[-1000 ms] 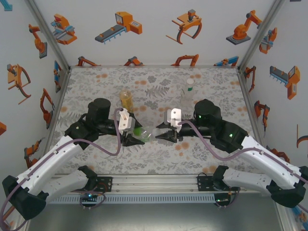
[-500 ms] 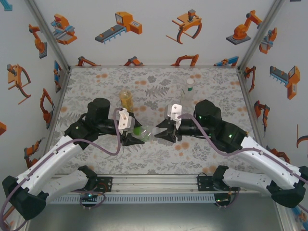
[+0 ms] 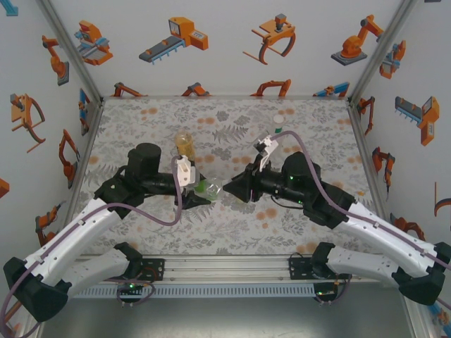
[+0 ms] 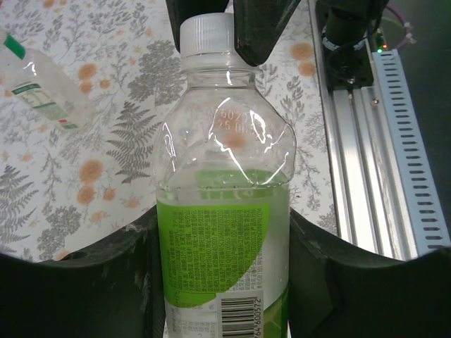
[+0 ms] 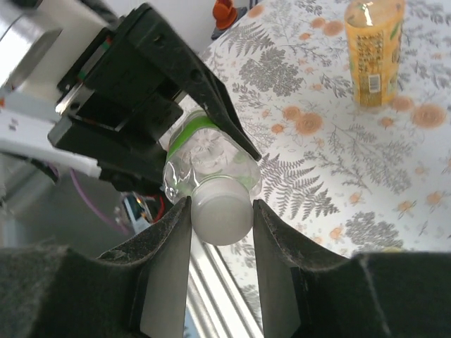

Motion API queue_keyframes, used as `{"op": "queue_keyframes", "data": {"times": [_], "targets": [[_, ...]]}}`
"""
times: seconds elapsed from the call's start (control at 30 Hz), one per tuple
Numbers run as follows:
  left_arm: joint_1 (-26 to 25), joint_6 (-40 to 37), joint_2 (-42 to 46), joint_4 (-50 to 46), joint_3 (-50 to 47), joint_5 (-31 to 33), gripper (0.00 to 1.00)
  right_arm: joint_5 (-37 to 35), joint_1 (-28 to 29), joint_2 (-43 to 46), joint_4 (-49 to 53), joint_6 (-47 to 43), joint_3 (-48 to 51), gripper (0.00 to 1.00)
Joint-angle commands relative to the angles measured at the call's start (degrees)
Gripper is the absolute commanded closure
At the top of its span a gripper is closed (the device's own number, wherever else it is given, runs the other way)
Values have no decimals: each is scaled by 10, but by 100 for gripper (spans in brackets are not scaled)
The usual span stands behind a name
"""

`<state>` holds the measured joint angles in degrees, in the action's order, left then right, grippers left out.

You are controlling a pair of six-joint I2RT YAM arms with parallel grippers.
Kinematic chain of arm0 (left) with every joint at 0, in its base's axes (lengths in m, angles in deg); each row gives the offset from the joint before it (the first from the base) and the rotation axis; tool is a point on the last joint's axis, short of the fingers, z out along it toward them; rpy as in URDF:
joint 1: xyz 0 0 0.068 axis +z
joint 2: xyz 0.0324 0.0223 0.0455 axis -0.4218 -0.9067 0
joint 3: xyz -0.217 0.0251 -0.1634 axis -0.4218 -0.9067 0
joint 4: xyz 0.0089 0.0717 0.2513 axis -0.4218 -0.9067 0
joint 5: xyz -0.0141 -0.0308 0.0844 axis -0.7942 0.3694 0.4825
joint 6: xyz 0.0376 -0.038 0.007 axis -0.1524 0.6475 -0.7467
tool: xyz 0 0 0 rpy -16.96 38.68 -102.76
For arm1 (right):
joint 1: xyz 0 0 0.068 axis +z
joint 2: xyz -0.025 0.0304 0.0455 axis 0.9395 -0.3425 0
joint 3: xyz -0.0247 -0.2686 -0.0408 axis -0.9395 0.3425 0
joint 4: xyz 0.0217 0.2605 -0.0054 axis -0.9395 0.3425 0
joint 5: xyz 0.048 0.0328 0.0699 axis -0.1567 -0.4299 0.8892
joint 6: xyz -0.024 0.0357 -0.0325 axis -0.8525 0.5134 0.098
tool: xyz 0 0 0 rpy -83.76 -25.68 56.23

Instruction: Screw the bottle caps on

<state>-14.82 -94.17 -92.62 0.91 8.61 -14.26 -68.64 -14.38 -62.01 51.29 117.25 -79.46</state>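
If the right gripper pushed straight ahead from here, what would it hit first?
The clear bottle: the right gripper clamps its white cap, so it would push into the bottle's shoulder, then probably the left gripper holding it.

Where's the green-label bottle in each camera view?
Top external: green-label bottle horizontal, just left of centre.
Left wrist: bottle in the middle, cap end up.
Right wrist: bottle centre-left, cap end toward camera.
Shared landmark: its white cap, pinched between dark jaws.

green-label bottle (image 4: 224, 232): base cut off, btm edge | yellow bottle (image 5: 373, 56): top cut off, top edge
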Motion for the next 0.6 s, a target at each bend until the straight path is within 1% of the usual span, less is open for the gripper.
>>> {"op": "queue_keyframes", "data": {"times": [0.0, 0.07, 0.2, 0.43, 0.57], "targets": [[-5, -1, 18, 14, 8, -11, 100, -113, -6, 8, -9, 152, 10, 100], [-4, 0, 18, 15, 8, -3, 100, -121, -5, 2, 21, 204, -4, 100], [-5, 4, 17, 18, 7, 5, 100, -118, -5, -16, 73, 275, -34, 100], [-3, 5, 14, 20, 7, 6, 100, -92, -4, -34, 74, 290, -47, 99], [-3, 7, 14, 22, 6, 9, 100, -79, -4, -42, 68, 290, -51, 76]]}}
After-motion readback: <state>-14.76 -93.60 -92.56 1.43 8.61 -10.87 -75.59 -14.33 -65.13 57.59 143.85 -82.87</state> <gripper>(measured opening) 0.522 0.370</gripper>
